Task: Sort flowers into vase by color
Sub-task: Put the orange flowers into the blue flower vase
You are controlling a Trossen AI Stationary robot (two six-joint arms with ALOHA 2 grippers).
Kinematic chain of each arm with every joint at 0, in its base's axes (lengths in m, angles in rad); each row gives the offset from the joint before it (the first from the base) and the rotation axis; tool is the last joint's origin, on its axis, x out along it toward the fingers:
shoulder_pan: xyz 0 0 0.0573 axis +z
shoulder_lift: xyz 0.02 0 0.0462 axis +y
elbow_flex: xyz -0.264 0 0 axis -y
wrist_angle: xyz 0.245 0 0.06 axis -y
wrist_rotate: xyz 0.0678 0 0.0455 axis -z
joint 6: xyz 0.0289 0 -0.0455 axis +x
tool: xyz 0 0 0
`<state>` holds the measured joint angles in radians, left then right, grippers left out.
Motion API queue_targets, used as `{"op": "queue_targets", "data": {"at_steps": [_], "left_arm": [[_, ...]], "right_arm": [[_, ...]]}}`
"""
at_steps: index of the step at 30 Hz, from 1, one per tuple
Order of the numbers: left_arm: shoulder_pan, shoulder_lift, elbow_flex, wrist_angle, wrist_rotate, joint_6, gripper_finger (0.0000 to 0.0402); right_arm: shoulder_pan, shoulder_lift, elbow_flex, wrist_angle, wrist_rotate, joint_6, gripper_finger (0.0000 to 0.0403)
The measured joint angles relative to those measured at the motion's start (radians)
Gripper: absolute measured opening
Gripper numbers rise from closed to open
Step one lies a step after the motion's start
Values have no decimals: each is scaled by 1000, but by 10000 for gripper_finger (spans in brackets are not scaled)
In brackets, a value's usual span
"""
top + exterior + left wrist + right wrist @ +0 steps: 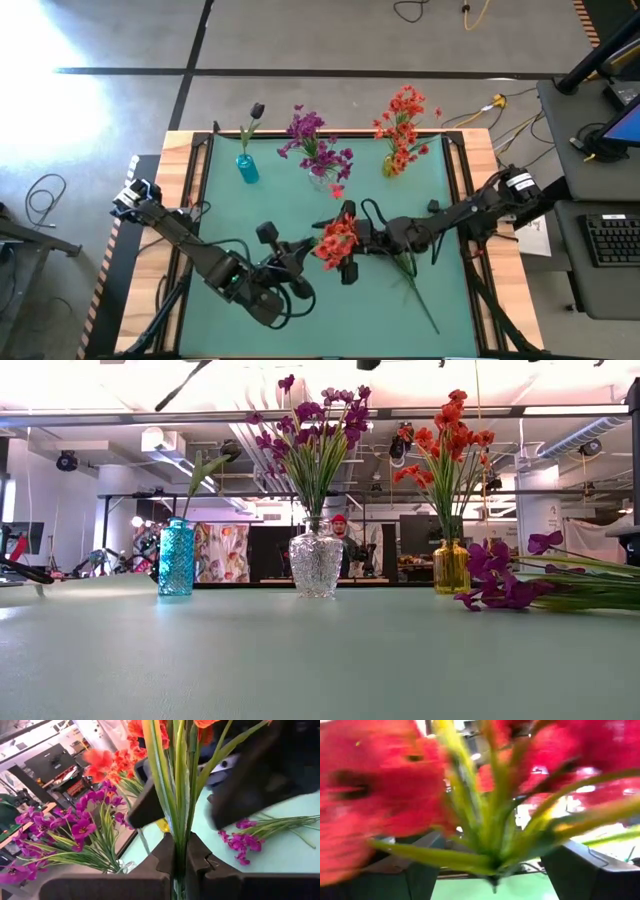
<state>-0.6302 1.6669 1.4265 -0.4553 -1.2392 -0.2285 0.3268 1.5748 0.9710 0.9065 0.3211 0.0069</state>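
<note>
Orange-red flower bunch (336,240) sits mid-table, its stems pinched in the closed left gripper (180,862); the right gripper (492,865) straddles it, fingers spread, holding nothing. Likely a handover. Next: carry it to the yellow vase (393,165) at one o'clock, past the purple-filled clear vase (318,180).

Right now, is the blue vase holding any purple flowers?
No. In the low view the blue vase holds only one green stem; the purple flowers stand in the clear vase.
</note>
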Motion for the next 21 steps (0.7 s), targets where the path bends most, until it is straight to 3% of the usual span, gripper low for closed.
{"op": "queue_targets", "data": {"at_steps": [5, 13, 21], "left_arm": [[11, 0, 0, 0, 0, 7, 0], [22, 0, 0, 1, -6, 7, 8], [35, 0, 0, -5, 41, 19, 104]], "right_arm": [[-16, 0, 0, 10, -7, -1, 244], [-20, 0, 0, 16, -6, -1, 108], [-20, -1, 0, 2, -6, -3, 29]]}}
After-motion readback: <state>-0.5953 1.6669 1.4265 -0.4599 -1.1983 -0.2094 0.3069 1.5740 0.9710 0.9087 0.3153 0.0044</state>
